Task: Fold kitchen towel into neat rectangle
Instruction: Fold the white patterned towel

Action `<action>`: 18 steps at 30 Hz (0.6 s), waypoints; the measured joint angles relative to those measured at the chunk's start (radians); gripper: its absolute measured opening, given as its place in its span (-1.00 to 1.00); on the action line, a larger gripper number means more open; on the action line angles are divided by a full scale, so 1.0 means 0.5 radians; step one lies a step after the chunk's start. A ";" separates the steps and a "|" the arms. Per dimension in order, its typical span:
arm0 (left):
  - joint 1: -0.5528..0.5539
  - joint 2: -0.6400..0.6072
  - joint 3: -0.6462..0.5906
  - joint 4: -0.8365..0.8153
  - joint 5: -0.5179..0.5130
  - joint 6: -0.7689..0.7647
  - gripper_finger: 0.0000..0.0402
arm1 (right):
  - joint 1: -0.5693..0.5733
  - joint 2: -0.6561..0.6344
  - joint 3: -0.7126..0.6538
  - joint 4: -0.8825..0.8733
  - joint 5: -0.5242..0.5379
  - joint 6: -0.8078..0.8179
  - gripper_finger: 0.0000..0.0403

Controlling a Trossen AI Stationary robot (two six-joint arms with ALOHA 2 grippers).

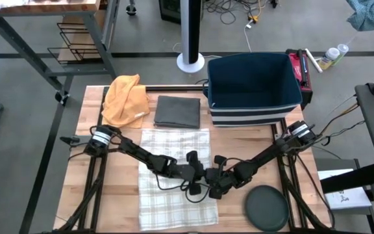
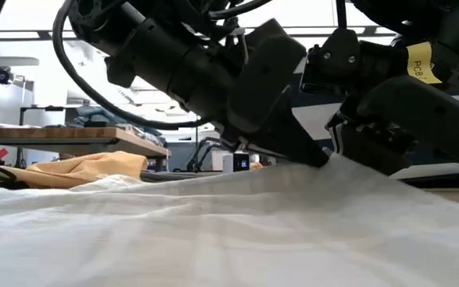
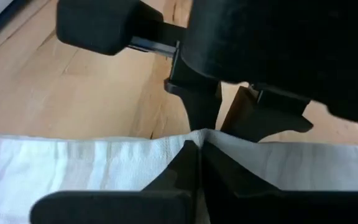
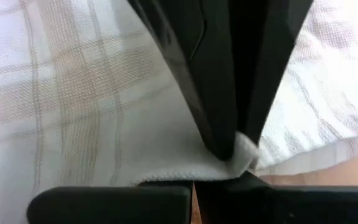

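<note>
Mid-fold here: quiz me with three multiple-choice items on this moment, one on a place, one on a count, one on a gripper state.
1. Where is the grey folded cloth?
A. In the bin
B. Beyond the plaid towel
C. On the dark disc

2. How many cloths lie on the table?
A. One
B. Three
C. Five

3. The left gripper is:
A. Wide open
B. Shut on the towel's edge
C. Holding the bin

Answers: 1 B, it lies between towel and blue bin. 2 B, plaid, grey, orange cloth. 3 B, its fingers pinch the fabric beside the right gripper.
</note>
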 joint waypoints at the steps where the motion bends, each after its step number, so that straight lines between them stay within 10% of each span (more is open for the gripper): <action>1: 0.000 -0.002 0.000 0.000 -0.004 0.001 -0.98 | 0.000 0.000 0.000 -0.001 0.000 0.000 -1.00; 18: 0.003 -0.014 -0.029 -0.042 -0.019 -0.032 -0.48 | 0.013 -0.139 -0.003 -0.264 -0.171 0.050 -1.00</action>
